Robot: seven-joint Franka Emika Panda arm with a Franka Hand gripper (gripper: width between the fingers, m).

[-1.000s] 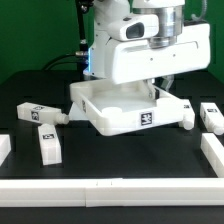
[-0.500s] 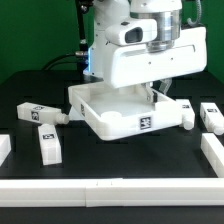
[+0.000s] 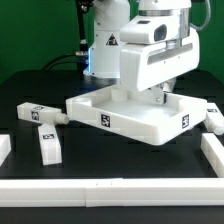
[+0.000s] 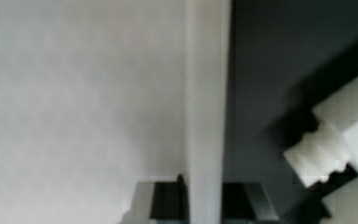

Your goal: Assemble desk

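The white desk tabletop (image 3: 135,124) is held above the black table with its raised rim up, tags on its front wall. My gripper (image 3: 162,96) reaches down onto its far right rim and is shut on that rim. In the wrist view the rim (image 4: 206,100) runs as a white strip between my two dark fingers (image 4: 160,201), with my gripper (image 4: 206,206) closed on it. Two tagged legs lie at the exterior view's left, one (image 3: 32,112) behind the other (image 3: 47,146). Another leg (image 3: 213,117) lies at the right and also shows in the wrist view (image 4: 332,148).
A long white rail (image 3: 110,190) runs along the table's front edge, with short white pieces at the left (image 3: 4,147) and right (image 3: 213,150). The robot's base and cables stand behind the tabletop.
The tabletop has turned roughly in place, with my gripper holding its rim and turning with it. The left legs have not moved.
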